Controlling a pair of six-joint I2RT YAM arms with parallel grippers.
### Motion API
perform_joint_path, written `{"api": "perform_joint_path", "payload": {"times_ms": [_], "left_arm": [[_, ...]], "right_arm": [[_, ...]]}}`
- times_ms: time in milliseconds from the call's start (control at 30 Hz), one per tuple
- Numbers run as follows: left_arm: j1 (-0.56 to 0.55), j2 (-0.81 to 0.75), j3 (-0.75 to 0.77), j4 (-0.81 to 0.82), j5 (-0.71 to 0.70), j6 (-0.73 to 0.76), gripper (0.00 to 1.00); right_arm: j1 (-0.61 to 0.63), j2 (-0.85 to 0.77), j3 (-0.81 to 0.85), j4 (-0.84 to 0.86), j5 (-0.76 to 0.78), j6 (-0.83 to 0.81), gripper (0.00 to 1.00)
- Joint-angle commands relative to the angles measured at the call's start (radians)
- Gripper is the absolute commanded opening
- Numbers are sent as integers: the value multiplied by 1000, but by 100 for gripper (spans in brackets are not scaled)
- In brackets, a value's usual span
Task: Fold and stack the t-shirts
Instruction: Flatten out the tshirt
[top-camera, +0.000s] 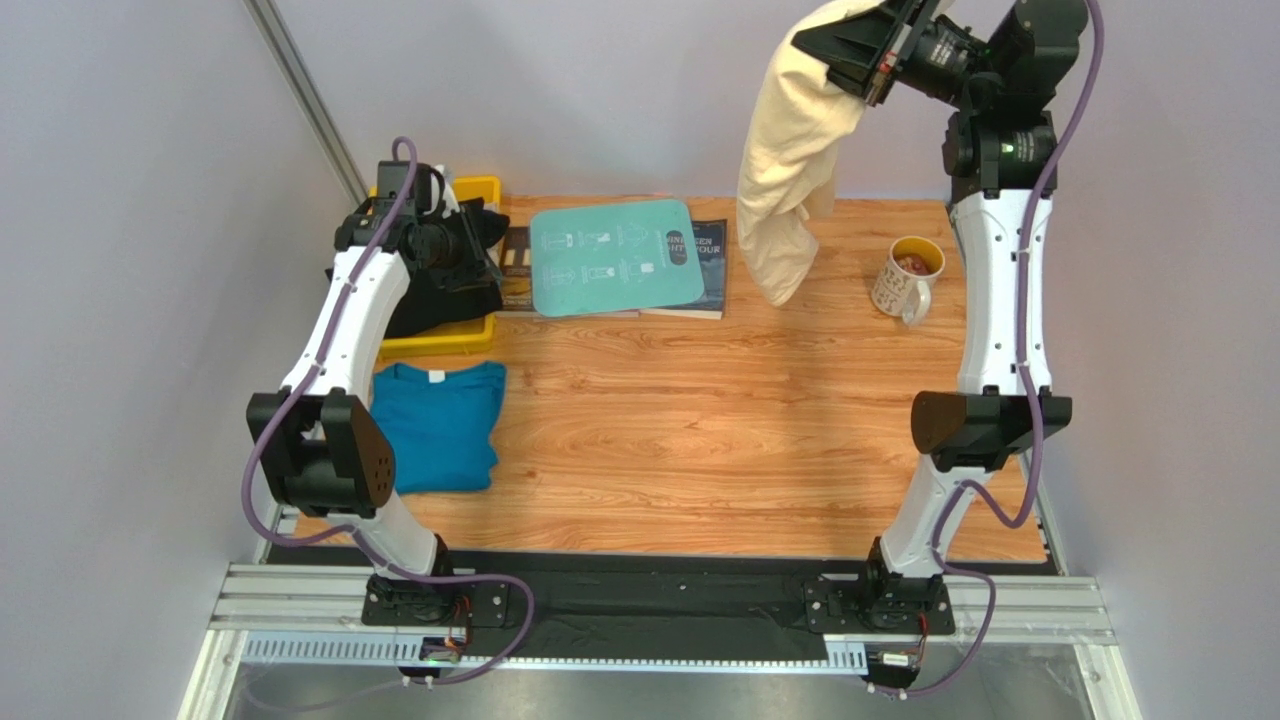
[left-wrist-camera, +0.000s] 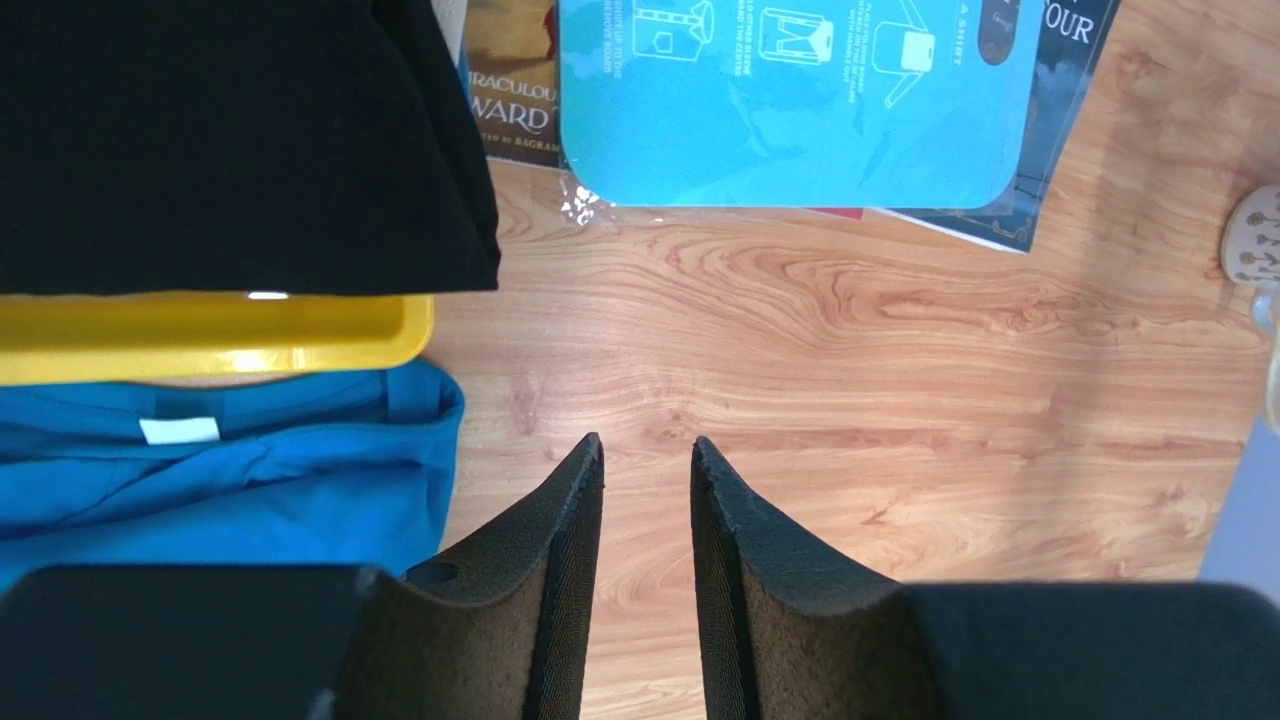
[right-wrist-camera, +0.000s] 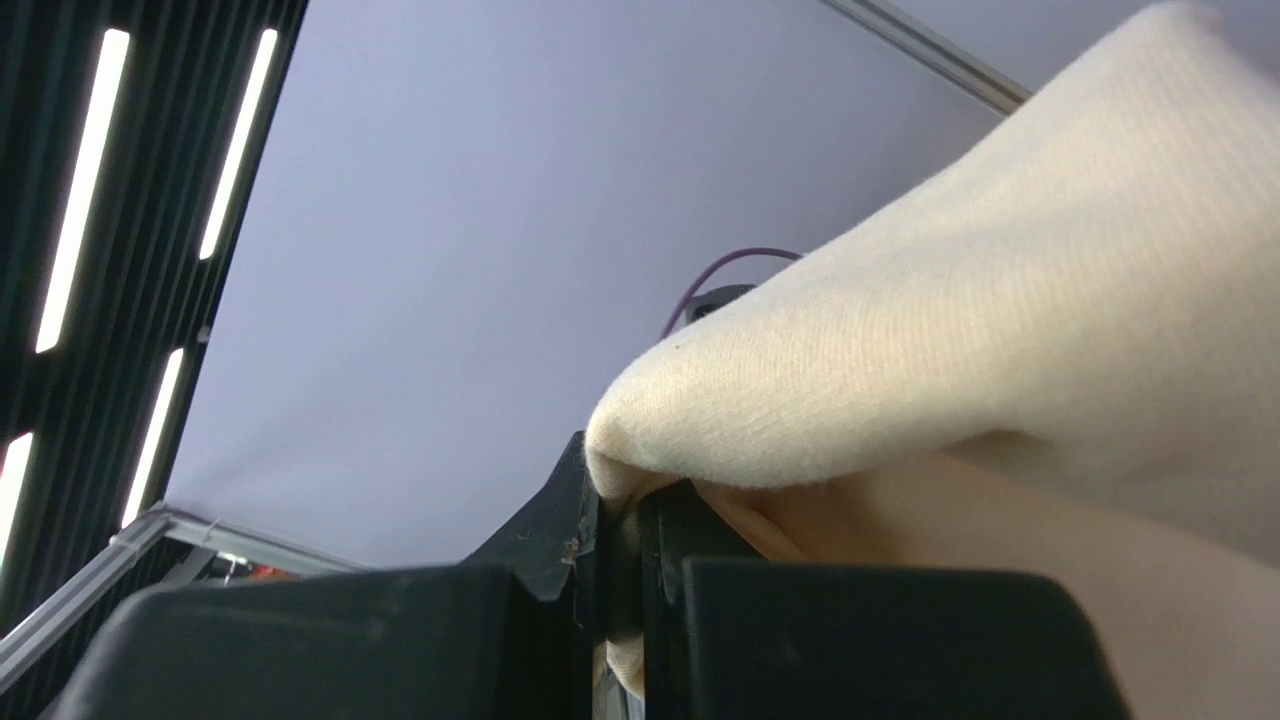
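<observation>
1. The right gripper (right-wrist-camera: 619, 518) is pressed together on a fold of the pale cream-yellow cloth t-shirt (top-camera: 784, 165), held high over the far right of the wooden table (top-camera: 721, 435). The shirt hangs in a loose bunch; whether its lower end touches the wood cannot be told.
2. The left gripper (left-wrist-camera: 646, 458) has its jaws a little apart with nothing between them, close to the yellow plastic bin (left-wrist-camera: 211, 333).
3. Black cloth t-shirts (left-wrist-camera: 226, 135) lie heaped in that bin, spilling over its rim.
4. A folded teal-blue cloth t-shirt (top-camera: 436, 428) lies flat on the table, just on the near side of the bin.
5. A rigid teal board with white print (top-camera: 616, 258) rests on dark books (top-camera: 709, 240) at the far edge.
6. A patterned white mug (top-camera: 908, 279) stands right of the hanging shirt.
</observation>
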Motion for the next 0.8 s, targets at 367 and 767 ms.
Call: {"api": "perform_joint_path", "payload": {"times_ms": [367,767], "left_arm": [[-2,-269,-182,-9,-92,41,35],[-2,-291,-226,-30,-128,59,35]], "right_arm": [[530,428,-189,-402,135,-291,0],[696,692,-72,-449,93,-287,3]]}}
